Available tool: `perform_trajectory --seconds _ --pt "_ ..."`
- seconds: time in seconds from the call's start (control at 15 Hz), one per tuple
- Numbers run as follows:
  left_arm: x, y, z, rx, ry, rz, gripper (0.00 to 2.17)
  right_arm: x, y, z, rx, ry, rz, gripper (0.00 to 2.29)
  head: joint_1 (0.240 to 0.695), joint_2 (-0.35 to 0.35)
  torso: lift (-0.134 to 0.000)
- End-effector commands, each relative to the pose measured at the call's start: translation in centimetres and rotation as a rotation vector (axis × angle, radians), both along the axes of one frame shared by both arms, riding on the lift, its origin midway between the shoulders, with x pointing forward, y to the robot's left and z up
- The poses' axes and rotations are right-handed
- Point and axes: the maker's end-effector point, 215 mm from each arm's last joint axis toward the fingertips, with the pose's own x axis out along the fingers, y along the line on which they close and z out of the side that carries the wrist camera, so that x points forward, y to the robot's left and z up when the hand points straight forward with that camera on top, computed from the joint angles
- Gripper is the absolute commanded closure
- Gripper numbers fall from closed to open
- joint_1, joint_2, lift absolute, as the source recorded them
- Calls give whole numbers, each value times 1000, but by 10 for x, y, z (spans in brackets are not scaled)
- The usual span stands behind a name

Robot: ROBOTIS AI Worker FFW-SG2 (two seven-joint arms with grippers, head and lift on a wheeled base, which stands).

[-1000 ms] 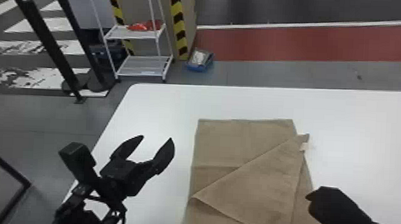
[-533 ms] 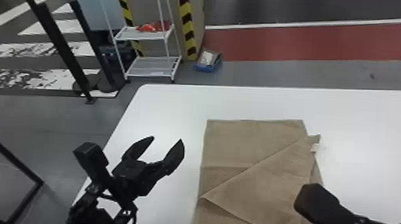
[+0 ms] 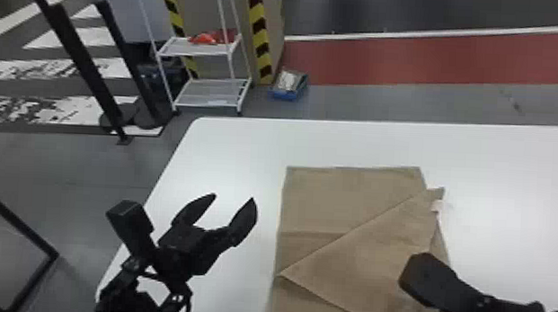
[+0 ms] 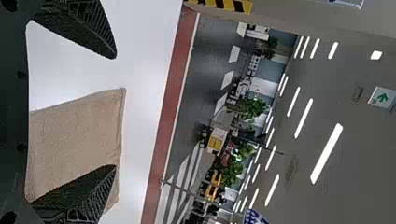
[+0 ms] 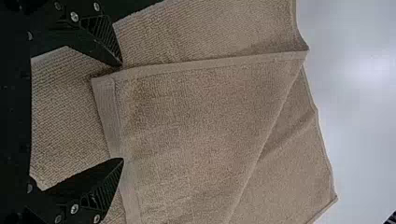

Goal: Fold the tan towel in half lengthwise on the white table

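"Firstly, where is the tan towel [image 3: 330, 191], and what holds it?"

"It lies on the white table [image 3: 233, 151], with a flap [image 3: 363, 265] turned over it on a slant. The left hand [image 3: 233, 197] is released, fingers apart, beside the towel. The right hand [image 5: 122, 112] is likewise ungripped, its fingers spread at the flap's banded edge."

"Principal hazard?"

"A skewed fold. The flap's edge runs diagonally, so pressing it down as found would likely set a crooked crease, not a lengthwise half."

"Any other?"

"Double pickup. Towel lies directly beneath the flap; were the right hand to close too low, it could pinch both layers and drag the whole cloth. Closing too shallow, it may slip off the edge."

"Recommendation?"

"Lift the top layer alone, then square its corners."
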Motion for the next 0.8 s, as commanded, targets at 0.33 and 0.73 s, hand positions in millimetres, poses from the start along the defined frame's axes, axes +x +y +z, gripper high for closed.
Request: perform_trajectory --seconds 0.33,0.73 --pt "1 -2 -2 -4 2 -5 36 17 -3 9 1 -43 -46 387 695 207 -98" --pt "1 -2 -2 -5 2 -6 36 15 4 12 10 -46 -10 1595 695 218 -98"
